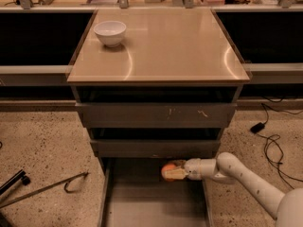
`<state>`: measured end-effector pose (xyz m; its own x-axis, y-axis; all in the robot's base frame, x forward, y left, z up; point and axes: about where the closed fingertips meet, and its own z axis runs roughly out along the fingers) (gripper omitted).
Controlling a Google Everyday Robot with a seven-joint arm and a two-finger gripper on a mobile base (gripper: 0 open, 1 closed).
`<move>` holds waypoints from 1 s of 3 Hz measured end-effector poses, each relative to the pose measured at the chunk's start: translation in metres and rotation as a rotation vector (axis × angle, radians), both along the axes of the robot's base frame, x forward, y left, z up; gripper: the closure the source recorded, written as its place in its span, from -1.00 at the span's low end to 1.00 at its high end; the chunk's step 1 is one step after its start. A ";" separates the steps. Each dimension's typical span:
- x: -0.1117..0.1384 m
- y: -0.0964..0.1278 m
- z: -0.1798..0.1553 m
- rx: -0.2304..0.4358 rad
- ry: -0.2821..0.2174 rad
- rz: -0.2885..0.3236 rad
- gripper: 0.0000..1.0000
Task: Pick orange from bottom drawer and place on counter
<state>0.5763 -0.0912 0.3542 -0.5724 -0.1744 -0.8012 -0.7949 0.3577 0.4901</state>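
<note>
Orange [167, 169], round, no clear long axis, apparently clenched in tool [174, 172], above open bottom drawer [151, 200] rear
</note>
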 end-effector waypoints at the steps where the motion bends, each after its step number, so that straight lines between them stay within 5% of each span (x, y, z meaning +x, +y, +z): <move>1: -0.019 0.009 0.006 0.036 0.023 0.072 1.00; 3: -0.027 0.005 0.027 0.006 -0.002 0.066 1.00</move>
